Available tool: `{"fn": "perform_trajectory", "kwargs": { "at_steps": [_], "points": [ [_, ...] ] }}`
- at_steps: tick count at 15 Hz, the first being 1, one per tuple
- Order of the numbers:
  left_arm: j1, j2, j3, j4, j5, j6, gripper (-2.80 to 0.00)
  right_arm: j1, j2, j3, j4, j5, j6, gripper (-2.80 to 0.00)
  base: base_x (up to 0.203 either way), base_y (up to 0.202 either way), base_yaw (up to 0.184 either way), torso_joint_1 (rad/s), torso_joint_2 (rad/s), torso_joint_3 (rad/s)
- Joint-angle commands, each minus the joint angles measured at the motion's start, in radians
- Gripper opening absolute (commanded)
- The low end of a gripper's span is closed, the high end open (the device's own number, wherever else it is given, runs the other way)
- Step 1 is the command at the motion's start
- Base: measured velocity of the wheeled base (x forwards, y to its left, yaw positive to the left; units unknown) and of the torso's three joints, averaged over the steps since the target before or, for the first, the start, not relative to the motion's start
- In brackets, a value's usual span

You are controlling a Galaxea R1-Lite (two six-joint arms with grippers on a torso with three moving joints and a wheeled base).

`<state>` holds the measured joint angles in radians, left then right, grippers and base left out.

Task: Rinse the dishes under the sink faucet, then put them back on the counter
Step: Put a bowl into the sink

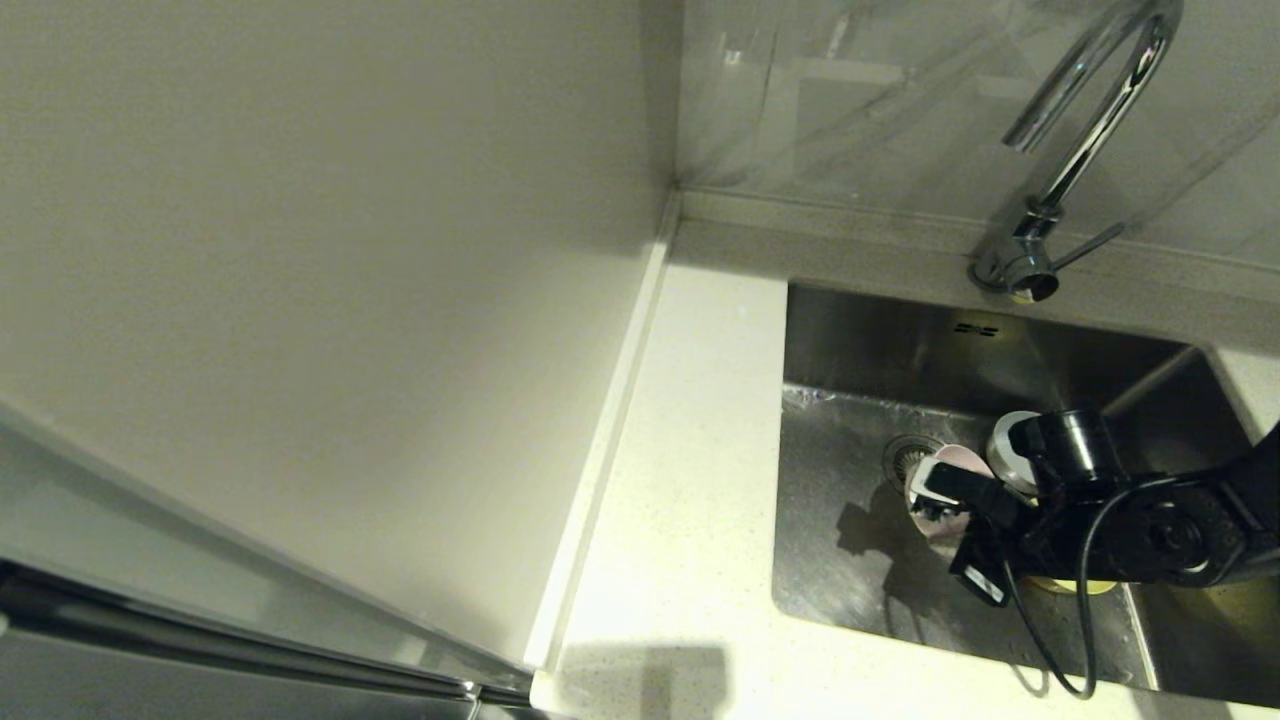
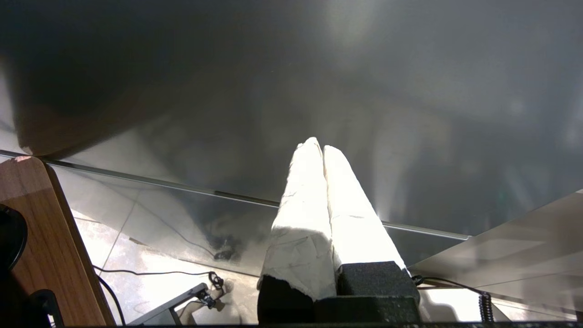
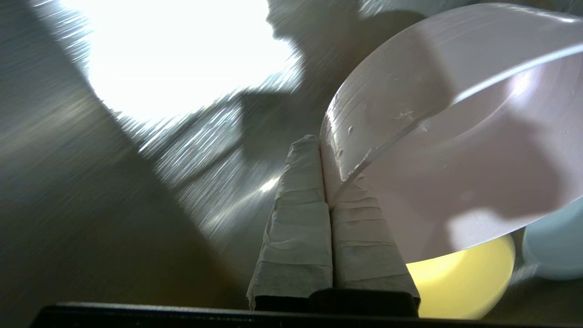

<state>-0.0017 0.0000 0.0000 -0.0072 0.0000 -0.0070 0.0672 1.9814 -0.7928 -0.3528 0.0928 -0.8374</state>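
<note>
My right gripper reaches down into the steel sink, beside the round drain strainer. In the right wrist view that gripper is shut on the rim of the pale pink bowl, which tilts above the yellow-green bowl. The blue-grey bowl sits beside them. From the head, the pink bowl, the blue-grey bowl and a sliver of the yellow-green bowl show around the arm. The chrome faucet stands behind the sink, with no water showing. My left gripper hangs shut and empty, away from the sink.
The off-white speckled counter runs along the sink's left side, bounded by a wall panel on its left. A black cable loops off my right wrist over the sink's front edge. A glossy backsplash rises behind the faucet.
</note>
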Motion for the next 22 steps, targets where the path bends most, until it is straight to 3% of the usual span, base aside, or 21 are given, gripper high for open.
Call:
{"fn": "perform_trajectory", "kwargs": {
  "at_steps": [1, 5, 8, 15, 16, 22],
  "points": [
    [0.0, 0.0, 0.003, 0.0, 0.0, -0.001, -2.8, -0.001, 0.162, -0.004, -0.152, -0.01, -0.037, -2.8, 0.0, 0.0, 0.0, 0.0, 0.0, 0.0],
    [0.0, 0.0, 0.003, 0.0, 0.0, -0.001, -2.8, -0.003, 0.245, -0.048, -0.251, -0.062, -0.054, -2.8, 0.0, 0.0, 0.0, 0.0, 0.0, 0.0],
    [0.0, 0.0, 0.003, 0.0, 0.0, -0.001, -2.8, -0.024, 0.254, -0.058, -0.267, -0.115, -0.117, -2.8, 0.0, 0.0, 0.0, 0.0, 0.0, 0.0],
    [0.0, 0.0, 0.003, 0.0, 0.0, -0.001, -2.8, -0.054, 0.251, -0.07, -0.268, -0.119, -0.154, -2.8, 0.0, 0.0, 0.0, 0.0, 0.0, 0.0],
    [0.0, 0.0, 0.003, 0.0, 0.0, -0.001, -2.8, -0.064, 0.249, -0.06, -0.268, -0.127, -0.159, 0.0, 0.0, 0.0, 0.0, 0.0, 0.0, 0.0],
    [0.0, 0.0, 0.003, 0.0, 0.0, -0.001, -2.8, -0.081, 0.218, -0.026, -0.269, -0.128, -0.162, 0.0, 0.0, 0.0, 0.0, 0.0, 0.0, 0.0]
  ]
}}
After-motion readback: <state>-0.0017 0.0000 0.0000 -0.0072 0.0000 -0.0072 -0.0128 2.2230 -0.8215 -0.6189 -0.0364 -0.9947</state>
